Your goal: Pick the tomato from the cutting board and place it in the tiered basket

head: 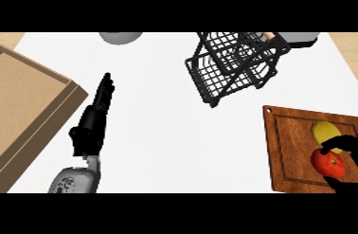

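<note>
right hand (343, 148) curled round tomato (327, 163) on cutting board (290, 152) | left hand (94, 117) straight, released | tomato likely soft, smooth: hold its sides | tiered basket (234, 67) well apart

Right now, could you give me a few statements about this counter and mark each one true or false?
1. The tomato lies on the cutting board. True.
2. The right robot hand curls round the tomato. True.
3. The tomato sits in the basket. False: it is on the board, and the basket stands apart at the back.
4. The left robot hand holds a yellow fruit. False: it is open and holds nothing; the yellow fruit lies on the board.
5. A wooden box stands at the counter's left. True.
</note>
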